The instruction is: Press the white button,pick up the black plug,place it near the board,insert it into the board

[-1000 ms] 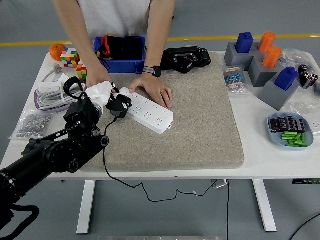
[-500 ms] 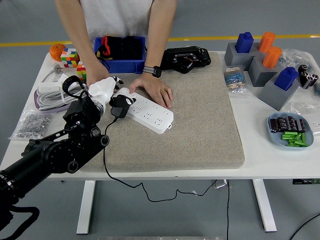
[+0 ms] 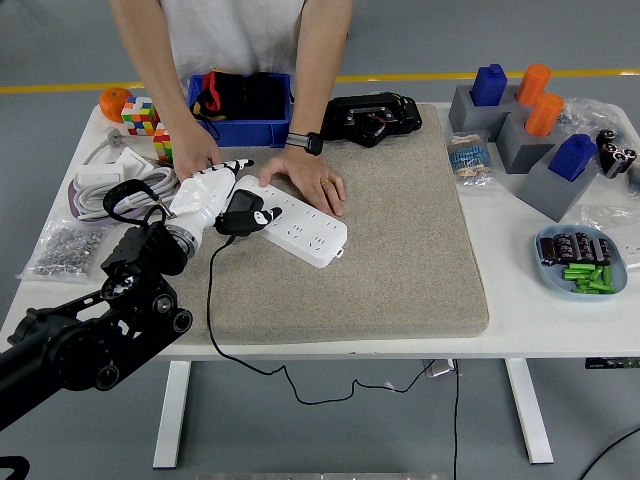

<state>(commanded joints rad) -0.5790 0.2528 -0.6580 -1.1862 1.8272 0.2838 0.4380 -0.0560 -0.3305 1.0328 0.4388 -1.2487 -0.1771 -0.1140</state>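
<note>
The left hand (image 3: 215,190), fingers open, was above the black plug (image 3: 240,213), which sat in the left end of the white board (image 3: 293,221). A person's hand (image 3: 312,178) steadied the board.

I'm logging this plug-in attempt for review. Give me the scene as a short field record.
surface: grey mat on white table
board: white power strip, lying diagonally on the mat
plug: black plug at the strip's left end, cable trailing off the near table edge
left robot hand: open above the black plug
right robot hand: not in view
person: one hand pressing on the strip, the other beside the left robot hand
</note>
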